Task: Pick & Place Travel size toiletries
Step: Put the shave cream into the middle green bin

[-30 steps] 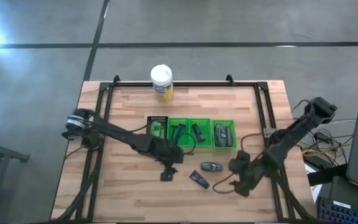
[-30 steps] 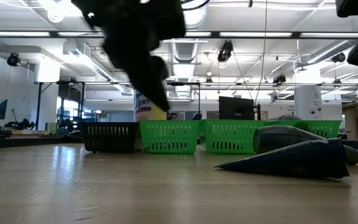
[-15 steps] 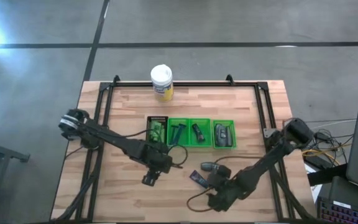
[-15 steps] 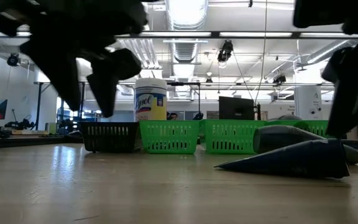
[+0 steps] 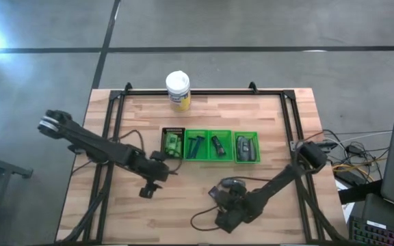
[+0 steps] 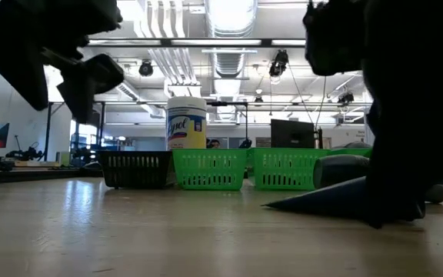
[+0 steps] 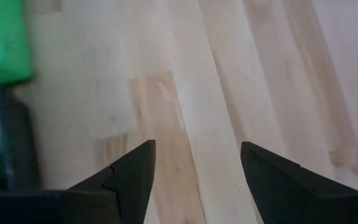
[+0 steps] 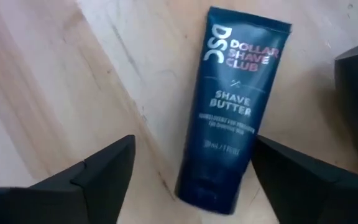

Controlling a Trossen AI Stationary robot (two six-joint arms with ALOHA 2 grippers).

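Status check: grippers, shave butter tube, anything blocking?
Right gripper open above shave butter tube, not gripping. Left gripper open, empty, over bare table. Nothing blocking.

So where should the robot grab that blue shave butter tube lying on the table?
Probably across the middle of the blue shave butter tube, coming straight down from above. It lies flat on the wooden table, long and narrow, so its two long sides are free for pinching. The right gripper hangs open right over it, a finger on each side.
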